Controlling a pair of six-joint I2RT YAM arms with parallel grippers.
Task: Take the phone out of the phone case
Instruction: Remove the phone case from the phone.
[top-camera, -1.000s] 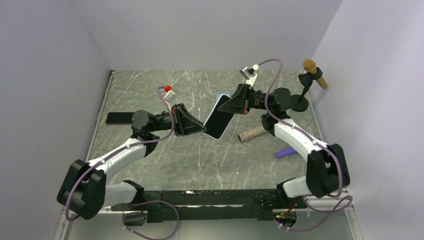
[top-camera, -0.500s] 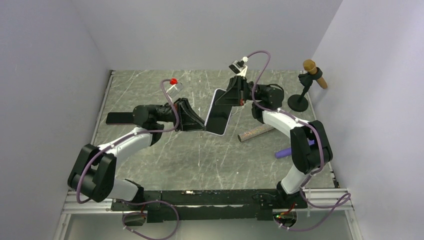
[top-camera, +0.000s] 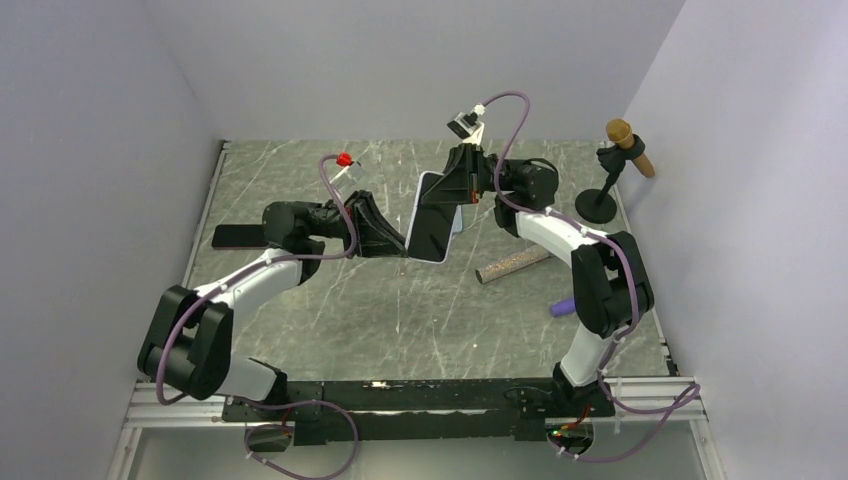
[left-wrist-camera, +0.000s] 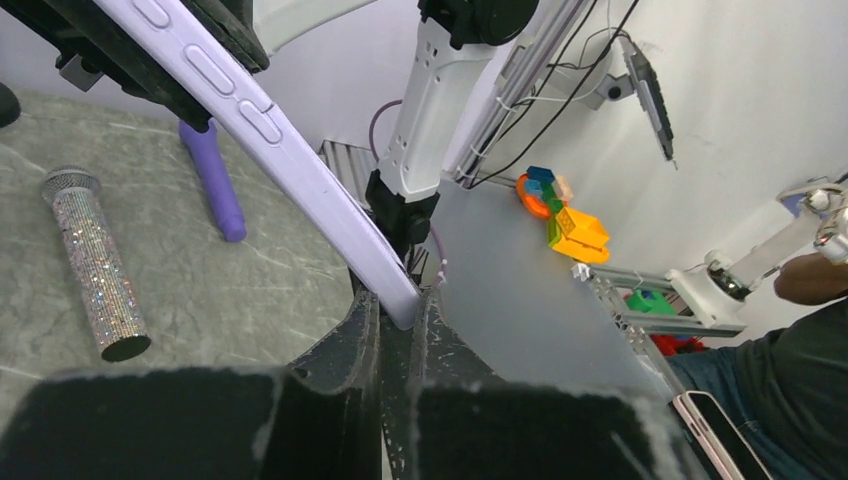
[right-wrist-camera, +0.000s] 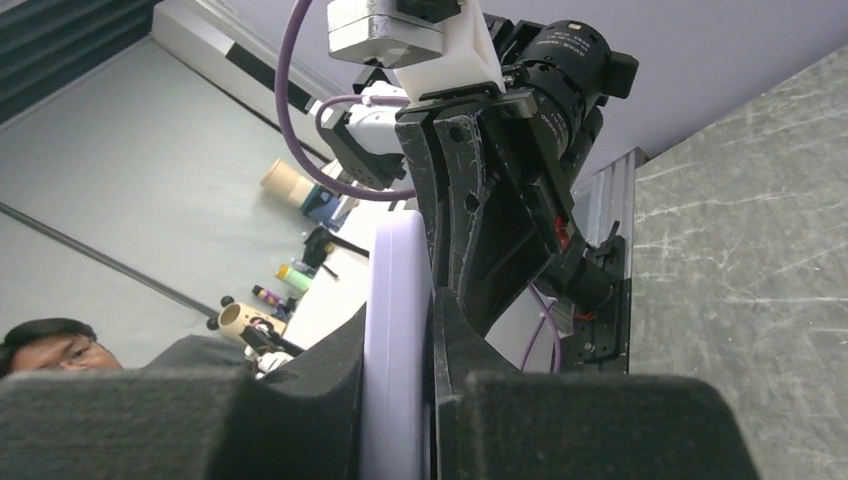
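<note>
Nearest the arm bases, a purple stick (top-camera: 563, 306) is lying on the table (top-camera: 400, 320), on the near side of the right gripper (top-camera: 458, 192) and well apart from it. A glittery microphone (top-camera: 513, 265) is lying just beyond the stick, closer to that gripper but not touching it.

Further in, the left gripper (top-camera: 402, 246) is pinching the lower corner of the phone case (top-camera: 424, 184), with both fingers closed on the lavender rim. The phone (top-camera: 429, 235) is sitting inside the case, its dark screen filling the frame. Case and phone are hanging tilted in the air between the two grippers, clear of the table. The right gripper is clamping the upper end, and its wrist view is showing the rim sandwiched between its fingers.

By my reading, the lifting and bracing are done but the separation is not. No corner is visibly peeling off the phone, though the back is hidden. What is remaining is working the rim off one corner and pushing the phone out. The case is the only container here, and it is holding only the phone.

Behind the left gripper's wrist a flat black slab (top-camera: 238, 236) is lying on the table. Farthest back, off to the right gripper's side, a brown-headed microphone (top-camera: 622, 134) is resting on its stand.
</note>
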